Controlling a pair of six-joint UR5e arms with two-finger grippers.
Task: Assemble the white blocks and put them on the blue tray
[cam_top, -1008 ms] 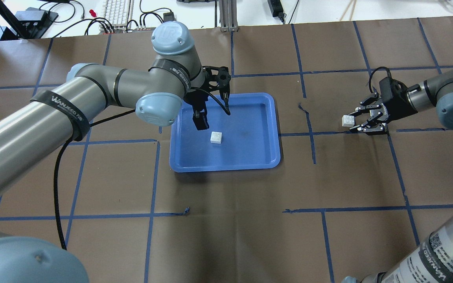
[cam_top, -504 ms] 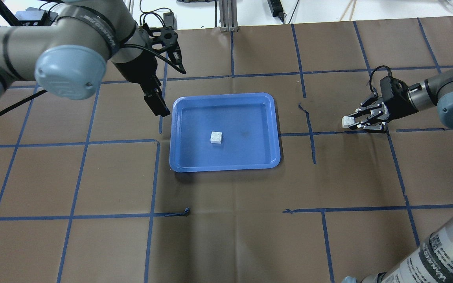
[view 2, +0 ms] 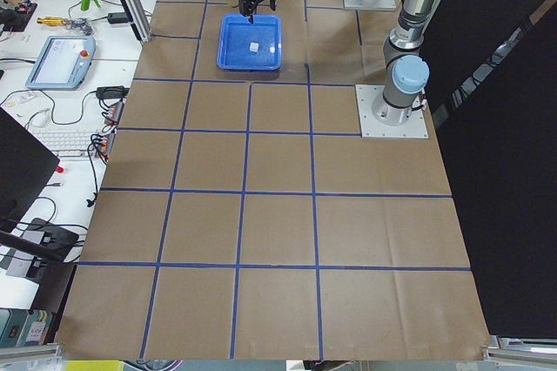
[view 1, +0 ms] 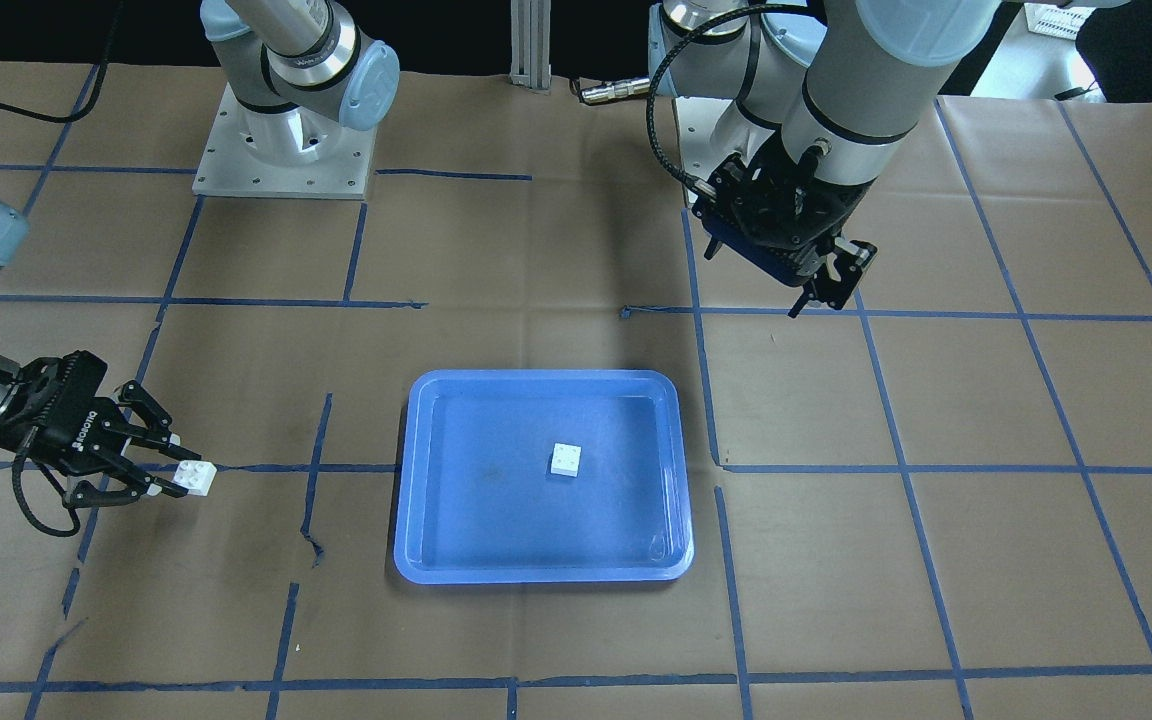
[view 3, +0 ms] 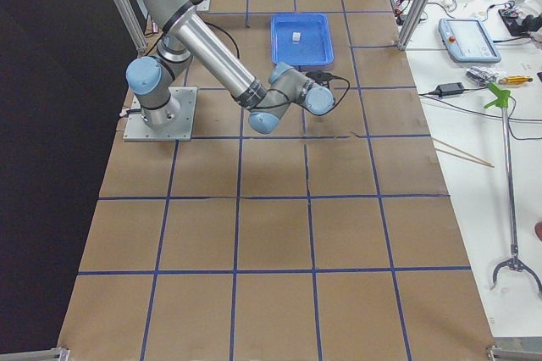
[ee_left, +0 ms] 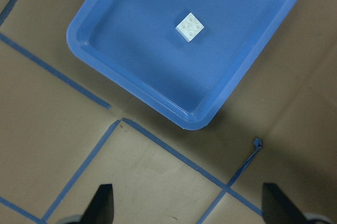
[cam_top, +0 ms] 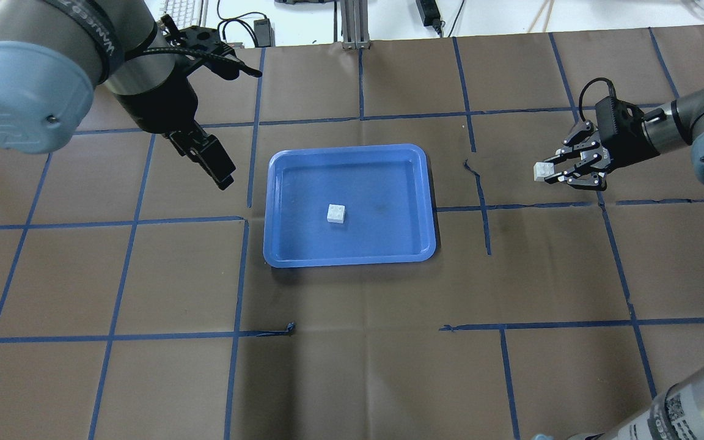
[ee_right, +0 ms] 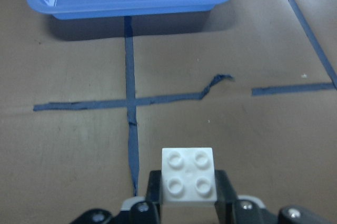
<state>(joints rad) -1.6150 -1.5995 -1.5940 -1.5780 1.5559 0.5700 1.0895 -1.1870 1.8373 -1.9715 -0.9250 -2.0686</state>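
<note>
One white block (cam_top: 336, 213) lies studs-up near the middle of the blue tray (cam_top: 349, 148). It also shows in the front view (view 1: 565, 459) and in the left wrist view (ee_left: 189, 26). My right gripper (cam_top: 549, 173) is shut on the second white block (cam_top: 541, 172), holding it just above the table, well right of the tray. In the right wrist view this block (ee_right: 188, 175) sits between the fingers with its studs showing. My left gripper (cam_top: 201, 160) is open and empty, raised above the table beside the tray's far-left corner.
Brown paper with a blue tape grid covers the table. A loose curl of tape (cam_top: 473, 168) lies between the tray and my right gripper. A keyboard (cam_top: 182, 15), cables and a metal post (cam_top: 352, 24) stand beyond the far edge.
My left arm has swung up and left, off the tray, leaving the block there. My right gripper has shut on the second block and lifted it slightly.
</note>
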